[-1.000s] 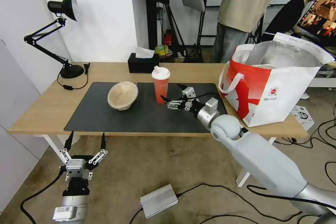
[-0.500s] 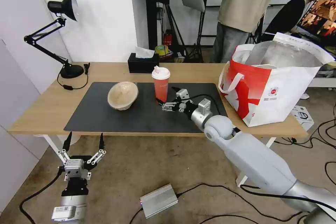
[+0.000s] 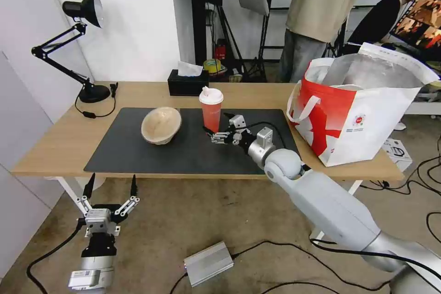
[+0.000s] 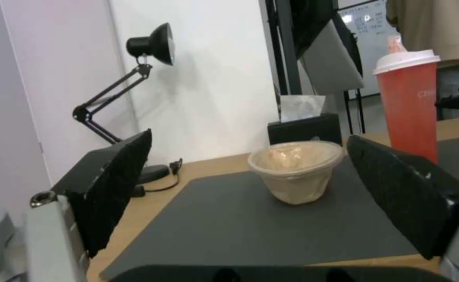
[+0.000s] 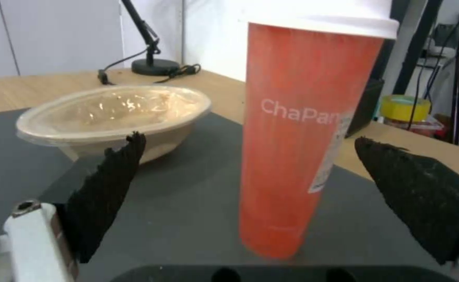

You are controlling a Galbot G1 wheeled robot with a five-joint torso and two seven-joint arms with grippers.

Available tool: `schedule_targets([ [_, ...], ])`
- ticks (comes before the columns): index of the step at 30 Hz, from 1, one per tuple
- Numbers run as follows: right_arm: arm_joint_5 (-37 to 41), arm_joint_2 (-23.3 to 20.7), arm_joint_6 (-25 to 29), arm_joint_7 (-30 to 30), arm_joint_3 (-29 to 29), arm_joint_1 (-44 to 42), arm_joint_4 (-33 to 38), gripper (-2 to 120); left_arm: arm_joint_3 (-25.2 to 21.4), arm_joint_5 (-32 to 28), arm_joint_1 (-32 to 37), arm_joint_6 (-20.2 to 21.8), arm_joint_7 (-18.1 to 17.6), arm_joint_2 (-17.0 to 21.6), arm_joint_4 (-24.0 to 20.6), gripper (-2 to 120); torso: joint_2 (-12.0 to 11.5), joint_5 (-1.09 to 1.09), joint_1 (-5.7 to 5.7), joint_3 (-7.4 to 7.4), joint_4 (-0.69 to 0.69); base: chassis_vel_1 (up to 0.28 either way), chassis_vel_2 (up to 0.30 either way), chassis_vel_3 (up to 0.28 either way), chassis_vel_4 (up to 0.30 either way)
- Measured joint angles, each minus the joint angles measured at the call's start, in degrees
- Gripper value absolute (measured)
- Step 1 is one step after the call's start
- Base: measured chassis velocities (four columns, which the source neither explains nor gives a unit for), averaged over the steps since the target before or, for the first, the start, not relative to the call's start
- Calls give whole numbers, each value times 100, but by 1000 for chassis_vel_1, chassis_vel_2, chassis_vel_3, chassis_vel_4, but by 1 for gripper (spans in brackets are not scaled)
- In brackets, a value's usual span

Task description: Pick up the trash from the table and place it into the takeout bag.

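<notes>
Low over the mat [image 3: 151, 154], right gripper [image 3: 217, 125] fingers [image 5: 107, 188] straddle the cup [image 3: 211, 111].

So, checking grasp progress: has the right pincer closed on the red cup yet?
No, the right pincer is open, its fingers flanking the red cup with gaps on both sides.

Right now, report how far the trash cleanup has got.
Done: unclear; the takeout bag stands open, its contents hidden. In hand: the right gripper, open, is at the base of the red drink cup, not yet gripping. Left: the cup and the beige pulp bowl sit on the mat. The left gripper is held open in front of the table edge.
</notes>
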Motion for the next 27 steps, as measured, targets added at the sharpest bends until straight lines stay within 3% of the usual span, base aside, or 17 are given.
schedule_targets([
  [27, -204, 528, 196, -101, 96, 159, -1002, 100, -16, 31, 51, 7, 8, 0, -84, 100, 0, 0, 0, -1, 0, 0, 0, 0, 0],
])
